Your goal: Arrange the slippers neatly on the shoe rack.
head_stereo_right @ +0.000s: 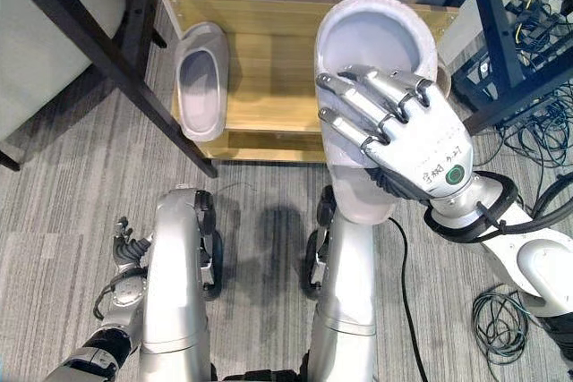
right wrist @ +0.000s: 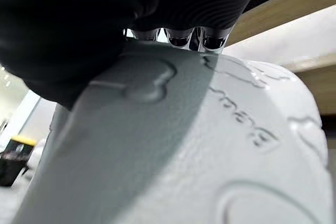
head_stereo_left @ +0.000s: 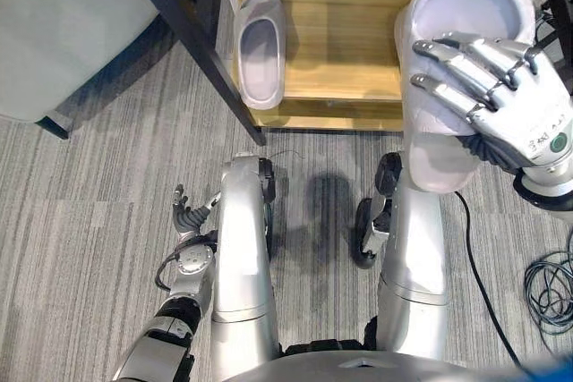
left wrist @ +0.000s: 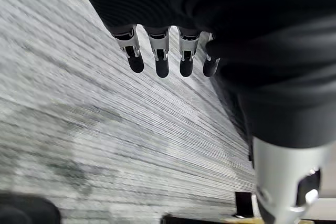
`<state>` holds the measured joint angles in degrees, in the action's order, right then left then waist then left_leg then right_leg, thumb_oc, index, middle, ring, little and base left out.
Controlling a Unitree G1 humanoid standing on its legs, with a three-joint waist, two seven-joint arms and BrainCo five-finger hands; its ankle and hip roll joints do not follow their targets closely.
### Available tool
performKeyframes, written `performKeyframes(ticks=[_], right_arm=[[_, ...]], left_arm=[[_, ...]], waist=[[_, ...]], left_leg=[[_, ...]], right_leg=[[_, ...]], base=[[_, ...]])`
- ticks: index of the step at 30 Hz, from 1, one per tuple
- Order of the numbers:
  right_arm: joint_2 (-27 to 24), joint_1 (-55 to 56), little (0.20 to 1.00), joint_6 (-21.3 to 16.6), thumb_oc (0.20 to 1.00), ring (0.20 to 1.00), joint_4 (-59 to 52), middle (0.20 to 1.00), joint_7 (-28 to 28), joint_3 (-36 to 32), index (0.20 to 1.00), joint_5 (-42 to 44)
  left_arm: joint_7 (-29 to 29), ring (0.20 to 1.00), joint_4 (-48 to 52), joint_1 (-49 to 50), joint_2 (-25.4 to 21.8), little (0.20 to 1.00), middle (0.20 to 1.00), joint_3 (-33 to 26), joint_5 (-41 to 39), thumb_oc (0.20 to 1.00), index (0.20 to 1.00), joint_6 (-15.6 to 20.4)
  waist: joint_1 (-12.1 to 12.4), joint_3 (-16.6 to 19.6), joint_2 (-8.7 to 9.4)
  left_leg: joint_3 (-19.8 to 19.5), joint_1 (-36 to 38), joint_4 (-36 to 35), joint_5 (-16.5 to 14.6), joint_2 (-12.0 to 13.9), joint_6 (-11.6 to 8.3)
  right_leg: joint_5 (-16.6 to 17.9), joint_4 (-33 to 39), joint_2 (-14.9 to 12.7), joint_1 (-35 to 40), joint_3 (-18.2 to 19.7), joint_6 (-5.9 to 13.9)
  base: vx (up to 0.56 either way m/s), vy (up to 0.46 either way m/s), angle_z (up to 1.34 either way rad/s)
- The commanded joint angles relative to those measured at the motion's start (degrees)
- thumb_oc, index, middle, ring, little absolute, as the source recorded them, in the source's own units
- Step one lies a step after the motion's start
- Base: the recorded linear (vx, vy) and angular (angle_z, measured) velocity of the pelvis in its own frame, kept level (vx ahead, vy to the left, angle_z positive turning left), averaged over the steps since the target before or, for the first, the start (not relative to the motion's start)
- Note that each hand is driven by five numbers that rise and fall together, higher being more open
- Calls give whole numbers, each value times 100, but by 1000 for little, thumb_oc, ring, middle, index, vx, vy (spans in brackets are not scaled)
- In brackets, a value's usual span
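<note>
Right hand (head_stereo_right: 421,154) is clamped on a pale grey slipper (head_stereo_right: 372,38): fingers (head_stereo_left: 457,58) curl over the upper edge across the strap, and the right wrist view has the fingertips hooked over the rim with the slipper's textured sole (right wrist: 210,145) right against the palm side. That slipper is raised and tilted, its open heel end pointing away from the hand over the right part of the wooden shelf (head_stereo_left: 345,51) of the shoe rack, toe end hanging down toward the robot; can't tell if it touches the shelf. Second slipper (head_stereo_left: 260,46), same colour, lies well off to the left of that hand, flat on the shelf's left part, just beside the rack's black diagonal frame bar (head_stereo_left: 192,42). Left hand (head_stereo_left: 183,212) hangs low above the grey striped carpet (head_stereo_left: 81,221), well apart from both slippers, fingers loosely extended, holding nothing.
</note>
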<state>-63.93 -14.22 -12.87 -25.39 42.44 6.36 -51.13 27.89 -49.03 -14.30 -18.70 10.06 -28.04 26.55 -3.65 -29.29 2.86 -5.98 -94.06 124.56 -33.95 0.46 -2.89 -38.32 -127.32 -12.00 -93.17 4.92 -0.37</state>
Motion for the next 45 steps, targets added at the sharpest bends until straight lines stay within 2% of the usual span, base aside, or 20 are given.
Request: performKeyframes(ticks=[1, 5, 7, 11, 13, 16, 17, 20, 21, 22, 25, 26, 34, 39, 45], right_arm=[[195, -676, 200, -35, 200, 200, -345, 200, 143, 177, 200, 328], [532, -1262, 200, -186, 200, 200, 121, 200, 58, 750, 200, 695], [691, -1643, 200, -198, 200, 200, 559, 200, -27, 1132, 200, 904], [1459, -2225, 200, -345, 200, 200, 1784, 200, -318, 1694, 200, 1740], [1555, -2292, 200, -362, 200, 200, 1994, 200, -343, 1778, 200, 1793], [1988, -2613, 200, -357, 200, 200, 2774, 200, -478, 2042, 200, 2068], [2300, -2711, 200, -469, 200, 200, 3052, 200, -582, 2057, 200, 2605], [2557, -3160, 200, -575, 200, 200, 3702, 200, -649, 2176, 200, 3247], [2580, -3545, 200, -579, 200, 200, 4163, 200, -702, 2301, 200, 3527], [2583, -3552, 200, -584, 200, 200, 4172, 200, -699, 2308, 200, 3528], [2292, -4517, 200, -350, 200, 200, 5209, 200, -861, 2906, 200, 3614], [2231, -4957, 200, -292, 200, 200, 5727, 200, -920, 3261, 200, 3710], [2221, -5597, 200, -175, 200, 200, 6377, 200, -1105, 3708, 200, 3886], [2187, -5770, 200, -174, 200, 200, 6516, 200, -1109, 3959, 200, 3889], [2313, -5858, 200, -129, 200, 200, 6704, 200, -1029, 3904, 200, 3876]], left_arm=[[211, 1000, 269, -88, -80, 1000, 1000, 31, 171, 1000, 1000, 338], [256, 1000, 464, -123, -164, 1000, 1000, 69, 166, 1000, 1000, 365], [109, 1000, 717, -96, -124, 1000, 1000, 50, -210, 1000, 1000, 493], [90, 1000, 1161, -186, -103, 1000, 1000, 183, -314, 1000, 1000, 574], [64, 1000, 1200, -187, -87, 1000, 1000, 157, -372, 1000, 1000, 592], [-8, 1000, 1440, -150, -49, 1000, 1000, 234, -409, 1000, 1000, 660], [19, 1000, 1520, -83, -28, 1000, 1000, 261, -434, 1000, 1000, 652], [-28, 1000, 1599, -54, -112, 1000, 1000, 243, -539, 1000, 1000, 668], [-59, 1000, 1681, -33, -167, 1000, 1000, 310, -514, 1000, 1000, 644], [-59, 1000, 1682, -30, -167, 1000, 1000, 306, -513, 1000, 1000, 644], [-422, 1000, 1978, 275, -239, 1000, 1000, 547, -779, 1000, 1000, 643], [-683, 1000, 2063, 339, -251, 1000, 1000, 551, -1188, 1000, 1000, 633], [-802, 1000, 2538, 461, -539, 1000, 1000, 631, -990, 1000, 1000, 627], [-816, 1000, 2560, 598, -552, 1000, 1000, 797, -918, 1000, 1000, 601], [-753, 1000, 2704, 615, -660, 1000, 1000, 913, -712, 1000, 1000, 628]], waist=[[328, 82, -46], [382, -42, -35], [432, -45, -20], [545, -47, -77], [564, -46, -86], [634, -48, -77], [688, -49, -67], [803, -51, -44], [905, -51, -47], [902, -51, -40], [1077, -51, -70], [1157, -51, -80], [1338, -51, 37], [1353, -51, -33], [1324, -51, -91]], left_leg=[[-405, 411, -183, -551, -110, 461], [-398, 411, -111, -552, -105, 468], [-365, 411, -201, -536, -129, 466], [-337, 411, -163, -599, -176, 494], [-340, 411, -127, -630, -186, 498], [-305, 411, -40, -699, -219, 476], [-303, 411, -21, -710, -221, 476], [-276, 411, -44, -729, -225, 475], [-268, 411, -73, -737, -231, 476], [-260, 411, -73, -737, -229, 478], [-256, 411, -104, -786, -251, 459], [-235, 411, -136, -801, -240, 448], [-246, 411, -273, -823, -252, 371], [-231, 411, -361, -878, -200, 344], [-207, 411, -479, -866, -227, 338]], right_leg=[[-591, -85, 19, 690, 268, -515], [-530, -140, 67, 677, 316, -493], [-481, -94, 84, 644, 363, -505], [-464, -122, 101, 606, 362, -502], [-465, -142, 108, 596, 358, -483], [-503, -230, 84, 591, 355, -482], [-476, -224, 63, 608, 332, -487], [-476, -243, 50, 588, 335, -494], [-470, -227, 20, 592, 340, -486], [-471, -231, 21, 587, 348, -487], [-462, -218, -7, 589, 412, -486], [-465, -222, -26, 558, 453, -500], [-477, -151, -104, 562, 440, -575], [-469, -139, -67, 425, 473, -662], [-466, -87, -70, 380, 474, -664]], base=[[19, 14, -18], [-9, -1, -4], [0, 0, 0], [0, 29, 1], [8, 16, -1], [5, 4, 3], [15, 9, 11], [8, 0, 2], [0, 0, 0], [0, 0, 0], [18, 17, 5], [18, 35, 9], [5, -9, 4], [-17, -3, -3], [-3, 1, -1]])
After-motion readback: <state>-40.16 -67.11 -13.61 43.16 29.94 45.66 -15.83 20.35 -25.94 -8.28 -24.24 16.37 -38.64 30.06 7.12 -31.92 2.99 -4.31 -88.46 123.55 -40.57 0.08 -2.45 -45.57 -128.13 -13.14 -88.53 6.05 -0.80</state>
